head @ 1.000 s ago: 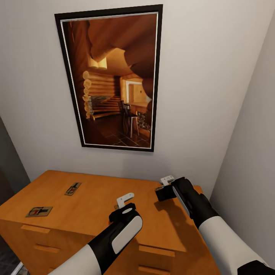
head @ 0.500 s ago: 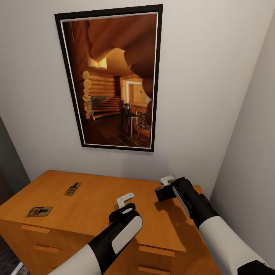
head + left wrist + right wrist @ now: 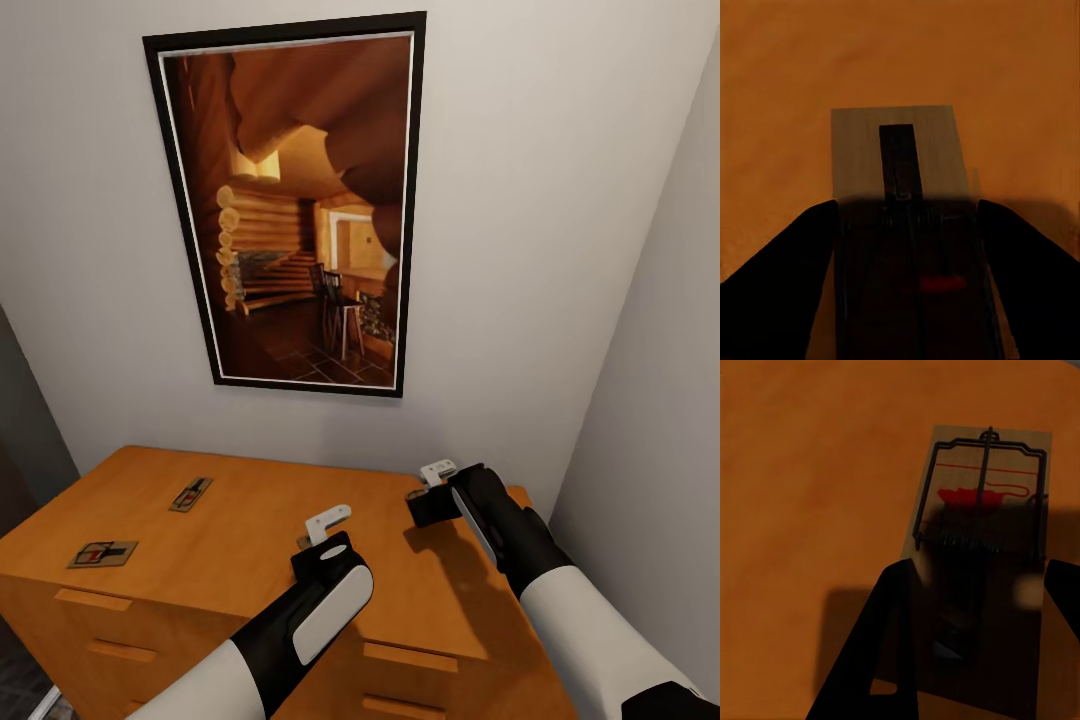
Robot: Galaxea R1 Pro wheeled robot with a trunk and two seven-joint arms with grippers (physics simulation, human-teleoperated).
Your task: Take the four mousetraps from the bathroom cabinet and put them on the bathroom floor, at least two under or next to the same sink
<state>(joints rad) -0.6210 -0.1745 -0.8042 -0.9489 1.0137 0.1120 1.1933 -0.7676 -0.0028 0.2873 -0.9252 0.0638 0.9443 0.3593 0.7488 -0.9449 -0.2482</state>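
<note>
1. Head view: almost nothing has changed over the last second. The left gripper [image 3: 322,535] has nudged very slightly, while the right gripper [image 3: 428,492] and the camera stay as they were. I read this as a pause for fine alignment, not progress: no trap is lifted yet. Both arms hover low over the flat top of the cabinet [image 3: 250,520], the left near its front edge towards the middle, the right near the back right corner. Two mousetraps lie untouched towards the left side of the top: one mousetrap [image 3: 190,493] further back, another mousetrap [image 3: 102,553] close to the front left edge. From this view alone I cannot tell how wide either claw stands.

2. Left wrist view: a third trap [image 3: 898,161] lies flat on the orange top directly between the two dark fingers [image 3: 784,277], which stand apart, one beyond each long side, so the claw is released around it, not clenched.

3. Right wrist view: a fourth trap [image 3: 982,502] with a printed red mouse picture and a dark wire bar lies flat under the spread fingers [image 3: 881,652]; this claw is released too.

4. No brand, label or readable writing appears on the traps or the cabinet.
</note>
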